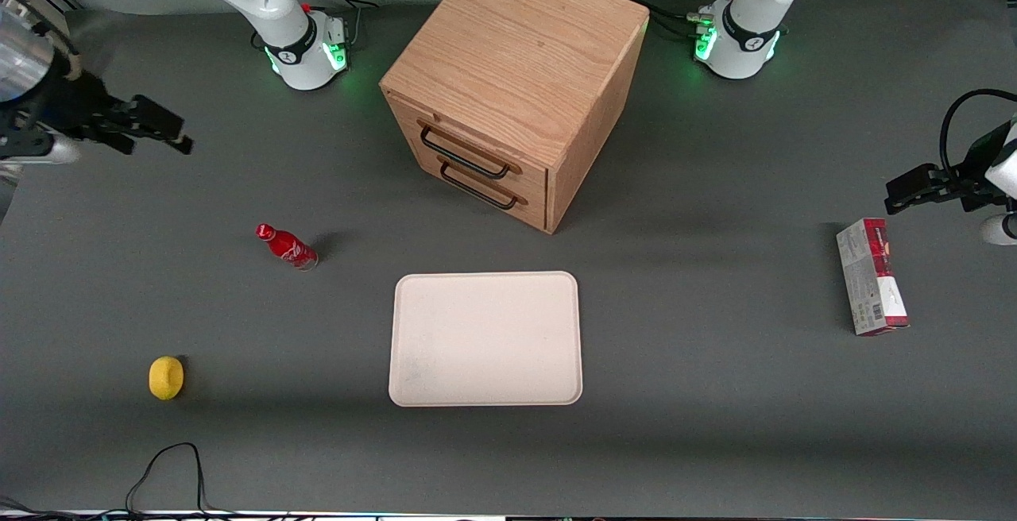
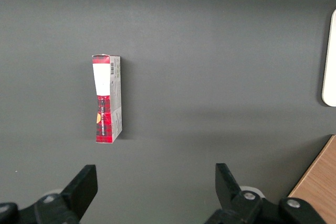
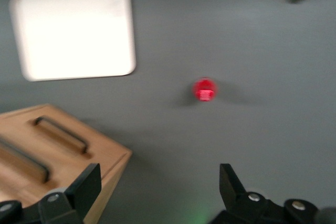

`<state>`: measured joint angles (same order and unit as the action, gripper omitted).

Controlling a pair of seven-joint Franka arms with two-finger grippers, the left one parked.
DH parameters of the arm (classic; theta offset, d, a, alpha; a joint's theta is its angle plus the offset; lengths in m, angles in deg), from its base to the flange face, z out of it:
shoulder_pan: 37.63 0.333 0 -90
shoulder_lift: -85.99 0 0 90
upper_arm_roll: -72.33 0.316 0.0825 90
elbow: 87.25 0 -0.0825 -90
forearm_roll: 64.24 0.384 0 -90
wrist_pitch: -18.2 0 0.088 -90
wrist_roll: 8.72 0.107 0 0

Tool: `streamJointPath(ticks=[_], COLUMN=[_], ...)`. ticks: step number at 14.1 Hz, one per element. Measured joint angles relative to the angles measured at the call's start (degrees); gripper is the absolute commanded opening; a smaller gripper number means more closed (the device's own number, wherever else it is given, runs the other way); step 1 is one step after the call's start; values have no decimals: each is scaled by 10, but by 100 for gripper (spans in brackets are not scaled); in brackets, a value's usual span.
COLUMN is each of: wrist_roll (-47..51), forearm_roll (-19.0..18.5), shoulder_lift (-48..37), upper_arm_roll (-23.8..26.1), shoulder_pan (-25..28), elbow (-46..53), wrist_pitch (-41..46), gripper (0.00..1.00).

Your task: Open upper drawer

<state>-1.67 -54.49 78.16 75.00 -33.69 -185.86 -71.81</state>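
Claw (image 1: pixel 163 130) spread wide, holding nothing, hovering above the desk (image 1: pixel 715 426) at the working arm's end, well apart from the cabinet (image 1: pixel 516 84). Upper drawer (image 1: pixel 469 148) shut, flush, sits above the lower drawer (image 1: pixel 481 183). From the cabinet: tray (image 1: pixel 485 338) at 6 o'clock, red bottle (image 1: pixel 286 247) at 8 o'clock, both nearer the front camera.

The cabinet (image 1: pixel 516 52) is grained oak, its upper drawer (image 1: pixel 469 145) handled in black. The black gripper (image 1: pixel 163 133) is seen over grey table (image 1: pixel 715 426). A red bottle (image 1: pixel 288 247), yellow lemon (image 1: pixel 166 378), cream tray (image 1: pixel 485 338) and red-tartan box (image 1: pixel 871 276) are shown.
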Motion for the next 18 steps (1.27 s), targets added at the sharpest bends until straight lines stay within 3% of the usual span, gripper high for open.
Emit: streamJointPath(ticks=[4,7,9,12,16,18], wrist_roll=[-82,-91,-91,-106,-156,-185], forearm_roll=[-7,-100,-137,-141,-93,-89], shoulder_lift=[42,93,129,175,230,260], upper_arm_roll=[159,282,340,362,364,364], shoulder_pan=[6,9,10,10,8,8], elbow=[62,98,107,120,125,125], wrist_pitch=[-1,0,-1,-1,-2,-12], gripper=[100,100,100,100,100,100])
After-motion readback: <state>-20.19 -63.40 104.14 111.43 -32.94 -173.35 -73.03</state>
